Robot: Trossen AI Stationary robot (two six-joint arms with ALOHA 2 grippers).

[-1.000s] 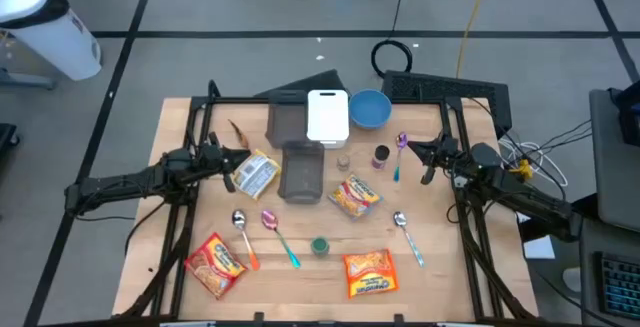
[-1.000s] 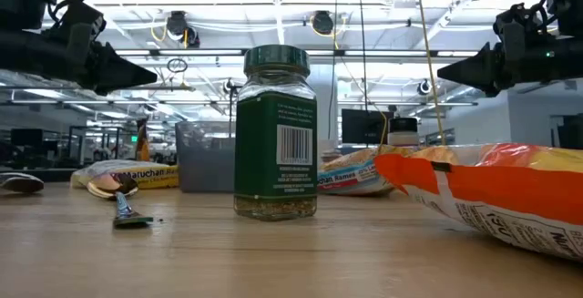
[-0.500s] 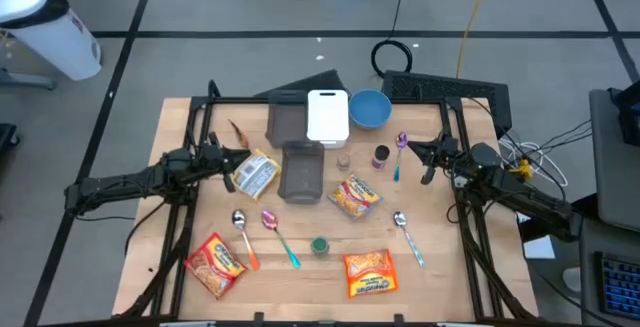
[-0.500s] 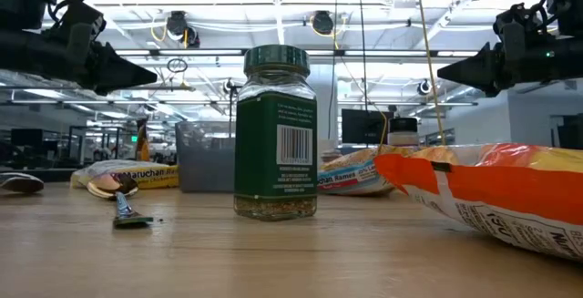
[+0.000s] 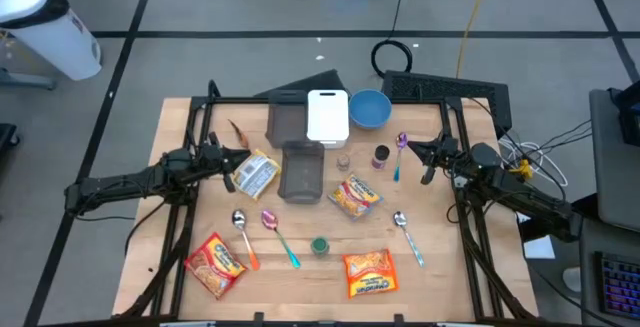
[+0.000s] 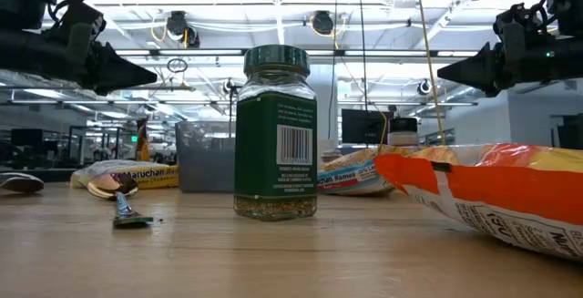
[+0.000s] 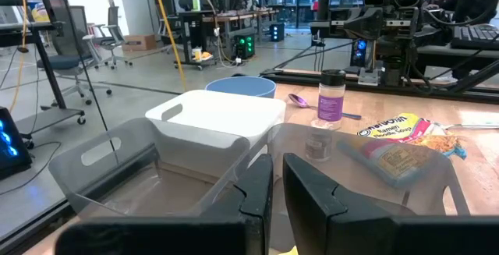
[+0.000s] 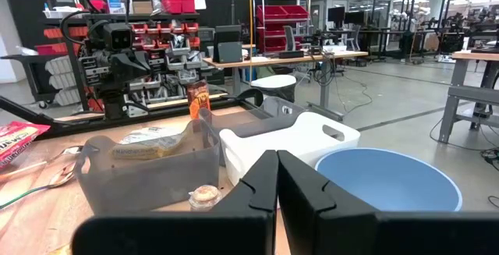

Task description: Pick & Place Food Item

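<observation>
Several ramen packets lie flat on the wooden table: a pale one (image 5: 258, 174) just beside my left gripper (image 5: 240, 157), an orange one (image 5: 354, 195) in the middle, and two more (image 5: 216, 264) (image 5: 369, 272) near the front edge. My left gripper (image 7: 277, 181) hovers level above the table at the left, its fingers almost together with nothing between them. My right gripper (image 5: 415, 148) (image 8: 277, 173) hovers level at the right, shut on nothing, beside a purple spoon (image 5: 400, 152).
At the back stand a grey bin (image 5: 287, 119), a white bin (image 5: 327, 117) and a blue bowl (image 5: 369, 108); a second grey bin (image 5: 302, 171) sits mid-table. Two small jars (image 5: 344, 161) (image 5: 381, 155), a green-lidded jar (image 6: 276, 134) and several spoons (image 5: 240, 229) lie around.
</observation>
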